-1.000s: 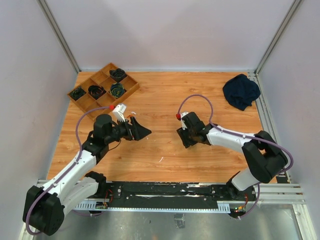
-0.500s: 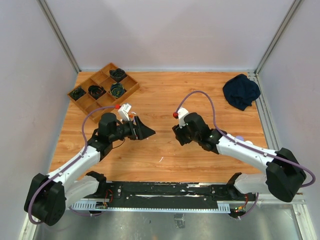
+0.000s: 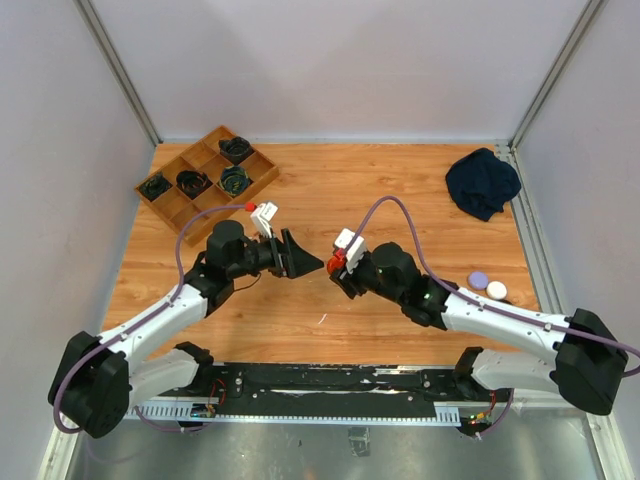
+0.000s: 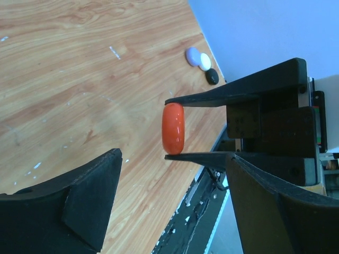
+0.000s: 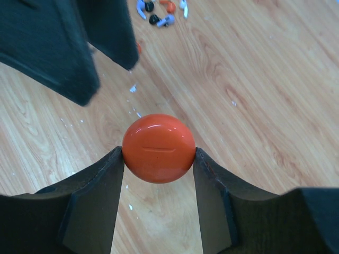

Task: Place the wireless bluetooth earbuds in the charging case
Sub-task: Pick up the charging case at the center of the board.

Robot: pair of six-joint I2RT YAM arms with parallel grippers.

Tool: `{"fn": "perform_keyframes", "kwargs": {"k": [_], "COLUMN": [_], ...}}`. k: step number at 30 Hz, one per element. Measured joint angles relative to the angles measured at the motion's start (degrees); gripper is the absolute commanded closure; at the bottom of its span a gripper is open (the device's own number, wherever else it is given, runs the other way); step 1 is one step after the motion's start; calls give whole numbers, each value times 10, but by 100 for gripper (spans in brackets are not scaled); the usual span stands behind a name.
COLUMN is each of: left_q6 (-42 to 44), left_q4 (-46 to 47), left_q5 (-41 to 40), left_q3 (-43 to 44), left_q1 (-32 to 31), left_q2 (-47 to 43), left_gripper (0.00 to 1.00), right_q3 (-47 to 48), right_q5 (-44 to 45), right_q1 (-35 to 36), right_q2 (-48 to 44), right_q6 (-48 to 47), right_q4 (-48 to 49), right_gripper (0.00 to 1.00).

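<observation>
From the top, the left claw (image 3: 300, 262) and right claw (image 3: 340, 270) sit nose to nose mid-table (image 3: 400, 190), close but not touching. The tray (image 3: 205, 170) is back left, the cloth (image 3: 482, 182) back right, and a couple of spare cases (image 3: 486, 286) lie beside the right arm. What's in either claw is too small to tell from up there. The left wrist cam sorts it out. The left claw is spread wide with nothing in it, and it looks straight at the orange case (image 4: 173, 128), seen edge-on and pinched top and bottom by the right claw's fingers, up off the wood. The right wrist cam shows the same case face-on, a glossy round puck clamped across its width, and the lid looks closed to me. The earbuds (image 5: 159, 16) are a little scatter of white, dark and orange bits on the table, past the left claw's fingers and nowhere near the case. My guess is the case is light, hard and slick. With only its curved rim gripped it could squirt out, so the left claw should take the lid edge gently. The buds look tiny and smooth, so pinch each across the fat part of its body with the fingertips.
</observation>
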Motion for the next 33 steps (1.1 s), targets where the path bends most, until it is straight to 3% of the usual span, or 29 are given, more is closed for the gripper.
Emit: {"fn": "perform_keyframes", "kwargs": {"k": [16,28,33], "left_q6": [-14,-14,-6], "left_q4": [37,57,57], "left_q5": [9,9,10], "left_q3": [16,24,24], "left_q1": [-40,-51,-51], "left_q2": [47,53,51], "left_gripper": [38,68,82], "right_q3": [-13,-13,-13], "right_q5": [-27,-37,-41], "right_q1": [14,20,20], "right_q2": [-22,-21,-21], "right_q6": [-31,-34,-39], "right_q4": [75,91,91], "right_gripper": [51,50,38]}}
